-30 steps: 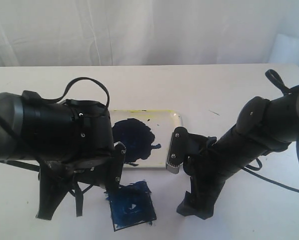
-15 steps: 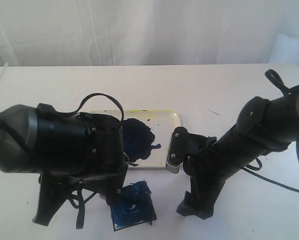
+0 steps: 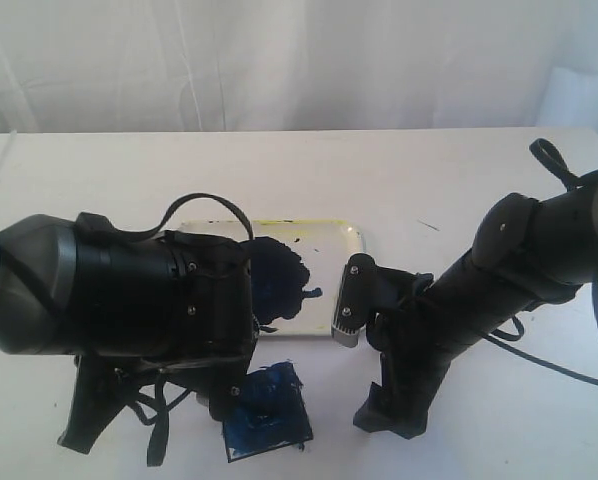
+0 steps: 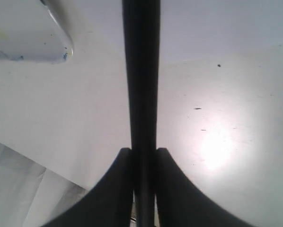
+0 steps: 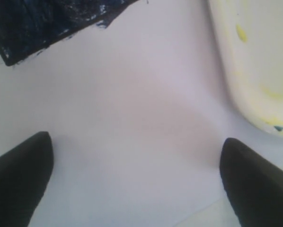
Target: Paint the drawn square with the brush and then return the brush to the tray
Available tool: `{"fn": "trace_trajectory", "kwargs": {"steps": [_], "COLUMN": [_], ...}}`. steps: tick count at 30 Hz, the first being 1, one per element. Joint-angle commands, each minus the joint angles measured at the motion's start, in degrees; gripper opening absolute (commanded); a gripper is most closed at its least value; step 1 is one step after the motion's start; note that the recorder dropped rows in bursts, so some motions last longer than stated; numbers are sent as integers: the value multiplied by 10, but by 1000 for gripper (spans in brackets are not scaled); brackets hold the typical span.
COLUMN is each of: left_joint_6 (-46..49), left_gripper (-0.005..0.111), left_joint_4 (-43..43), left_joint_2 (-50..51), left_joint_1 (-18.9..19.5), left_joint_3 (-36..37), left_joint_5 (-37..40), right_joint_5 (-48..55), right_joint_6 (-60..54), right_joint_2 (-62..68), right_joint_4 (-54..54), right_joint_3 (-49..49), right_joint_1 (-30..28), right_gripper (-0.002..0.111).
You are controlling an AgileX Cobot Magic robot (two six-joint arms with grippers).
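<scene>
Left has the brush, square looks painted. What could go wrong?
1. The brush has its tip out of view; held in the left gripper, it may smear the table on the way to the tray.
2. The right gripper, open, sits near the tray and the drawn square; the arms might collide.

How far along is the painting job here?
Done: the drawn square is smeared dark blue almost all over. In hand: the left gripper is shut on the brush. Left: putting the brush in the tray. The right gripper stands open, holding nothing.
</scene>
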Motion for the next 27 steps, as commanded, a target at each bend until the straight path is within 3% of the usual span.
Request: {"fn": "trace_trajectory", "kwargs": {"steps": [1, 22, 27], "left_joint_6": [22, -23, -22], "left_gripper": [0, 0, 0], "left_joint_4": [-7, 46, 30], "left_joint_2": [-5, -5, -5], "left_joint_1": [-22, 1, 2], "left_joint_3": [0, 0, 0], "left_joint_5": [16, 58, 34], "right_joint_5": [-14, -15, -15], "right_joint_6": [10, 10, 10], "right_joint_2": [9, 9, 9], "right_joint_4": [-20, -20, -20], "right_joint_3": [12, 12, 12], "right_joint_1": [0, 0, 0], "right_gripper": [89, 89, 89]}}
